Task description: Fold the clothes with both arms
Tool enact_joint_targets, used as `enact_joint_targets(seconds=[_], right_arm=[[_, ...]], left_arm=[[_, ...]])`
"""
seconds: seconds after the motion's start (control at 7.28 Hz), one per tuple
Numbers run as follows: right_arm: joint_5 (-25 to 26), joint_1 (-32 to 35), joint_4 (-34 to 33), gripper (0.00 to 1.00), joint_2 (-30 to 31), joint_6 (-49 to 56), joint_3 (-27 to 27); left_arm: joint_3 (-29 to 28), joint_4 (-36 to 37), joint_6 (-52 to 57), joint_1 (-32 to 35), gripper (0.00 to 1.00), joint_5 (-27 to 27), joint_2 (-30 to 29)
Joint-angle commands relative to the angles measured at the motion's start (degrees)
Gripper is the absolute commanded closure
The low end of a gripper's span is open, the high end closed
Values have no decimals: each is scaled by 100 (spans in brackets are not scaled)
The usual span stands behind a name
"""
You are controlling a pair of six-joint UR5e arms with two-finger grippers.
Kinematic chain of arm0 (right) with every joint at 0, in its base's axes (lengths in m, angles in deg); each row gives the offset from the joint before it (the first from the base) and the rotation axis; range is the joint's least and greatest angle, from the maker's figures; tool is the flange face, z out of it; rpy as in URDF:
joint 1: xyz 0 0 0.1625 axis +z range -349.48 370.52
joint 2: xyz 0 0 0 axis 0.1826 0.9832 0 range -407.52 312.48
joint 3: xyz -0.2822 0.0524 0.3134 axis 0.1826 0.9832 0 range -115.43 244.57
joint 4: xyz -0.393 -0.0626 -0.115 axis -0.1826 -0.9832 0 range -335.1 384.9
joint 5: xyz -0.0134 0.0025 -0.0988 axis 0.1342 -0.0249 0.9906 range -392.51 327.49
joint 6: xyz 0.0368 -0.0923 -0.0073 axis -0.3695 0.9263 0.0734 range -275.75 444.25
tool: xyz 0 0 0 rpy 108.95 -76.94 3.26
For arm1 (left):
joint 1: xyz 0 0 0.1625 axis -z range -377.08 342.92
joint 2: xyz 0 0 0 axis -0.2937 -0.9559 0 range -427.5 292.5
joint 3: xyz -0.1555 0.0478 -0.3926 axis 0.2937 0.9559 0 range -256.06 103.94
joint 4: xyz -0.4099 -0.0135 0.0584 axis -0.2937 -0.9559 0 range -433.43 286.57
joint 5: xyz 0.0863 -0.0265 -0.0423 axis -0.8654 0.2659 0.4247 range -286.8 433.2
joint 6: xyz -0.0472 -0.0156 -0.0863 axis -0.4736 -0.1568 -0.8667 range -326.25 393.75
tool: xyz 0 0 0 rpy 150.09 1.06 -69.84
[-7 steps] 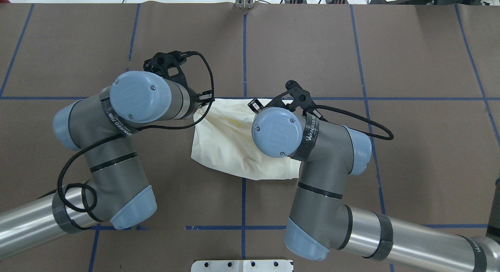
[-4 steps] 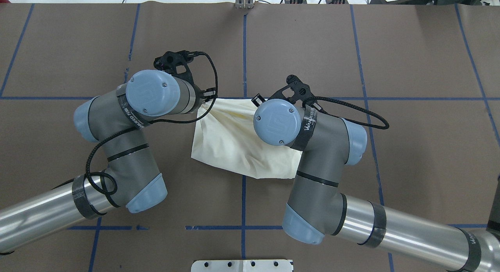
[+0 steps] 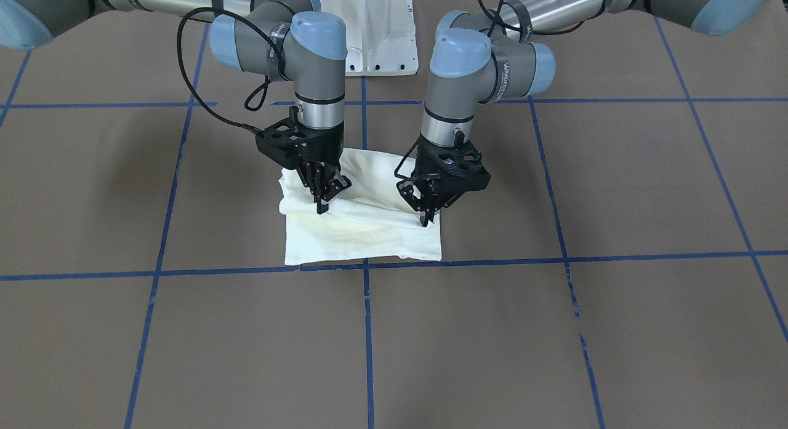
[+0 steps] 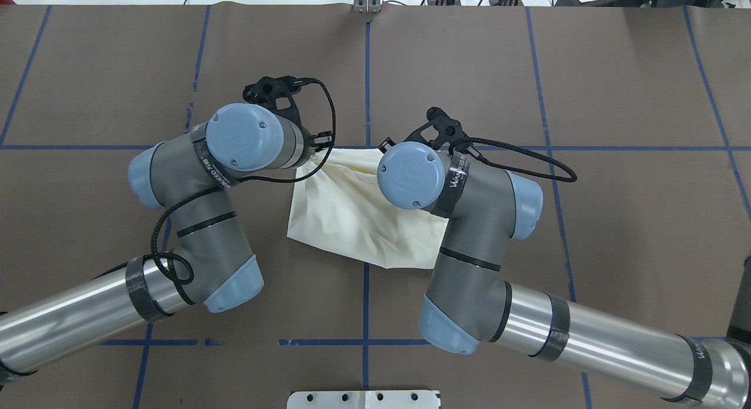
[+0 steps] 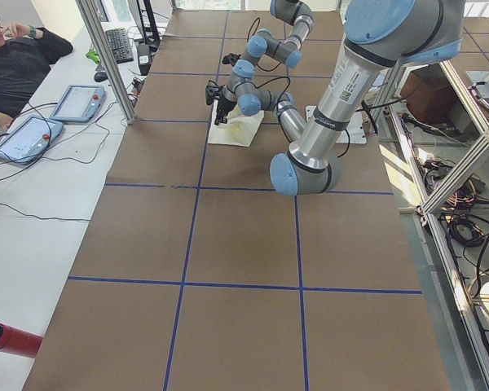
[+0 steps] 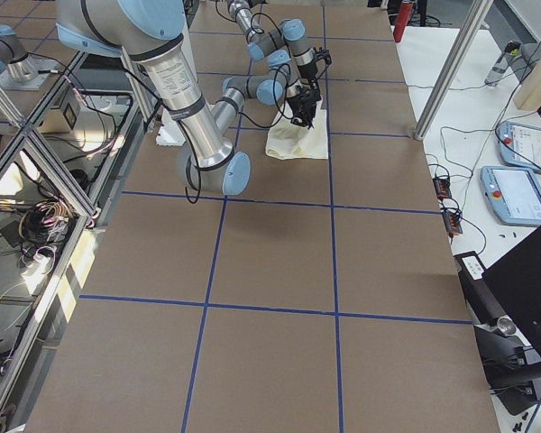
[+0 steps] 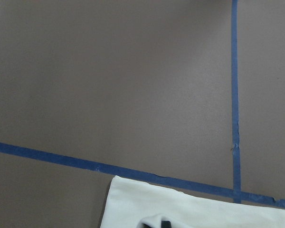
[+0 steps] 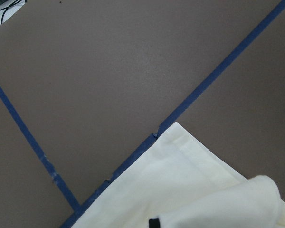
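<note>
Both grippers have their jaws closed on a raised fold of the cream T-shirt (image 3: pixel 363 241). In your front-facing view the right gripper (image 3: pixel 321 204) bites at the shirt's 10 o'clock and the left gripper (image 3: pixel 426 216) at its 3 o'clock. The shirt lies on the table (image 3: pixel 615 324), its 6 o'clock edge along a blue tape line (image 3: pixel 554 256).

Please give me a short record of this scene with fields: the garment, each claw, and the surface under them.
garment: cream T-shirt, partly folded, only plain fabric showing
left claw: shut, pinching a raised fold of the T-shirt
right claw: shut, pinching the same fold at its other end
surface: brown table with blue tape lines
shirt position: one edge lies along a tape line
</note>
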Motion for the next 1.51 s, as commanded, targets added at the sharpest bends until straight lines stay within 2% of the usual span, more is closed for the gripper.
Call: enact_joint_targets(seconds=[0.0,0.27,0.41,0.55,0.82,0.96,1.1,1.37], right_arm=[[-9,58,99,100,-45,28,160],[-9,110,460,100,-45,220,389],[-9,111,452,58,-45,256,398],[0,111,460,1,-71,491,398],[-227,172,504,0,-89,1078,346],[-333,164,504,0,-106,1491,302],[-334,68,487,0,-107,1852,284],[-273,-117,469,0,-159,2477,467]], left_arm=[[-83,-35,-4,-14,100,9,-27],[-328,-385,-4,-22,100,9,-36],[-399,-456,-4,-40,80,9,-36],[-391,-466,31,-49,1,9,8],[-199,-702,189,-31,0,105,113],[29,-686,625,21,0,593,210],[179,-694,794,135,0,737,332],[206,-694,796,145,0,739,342]])
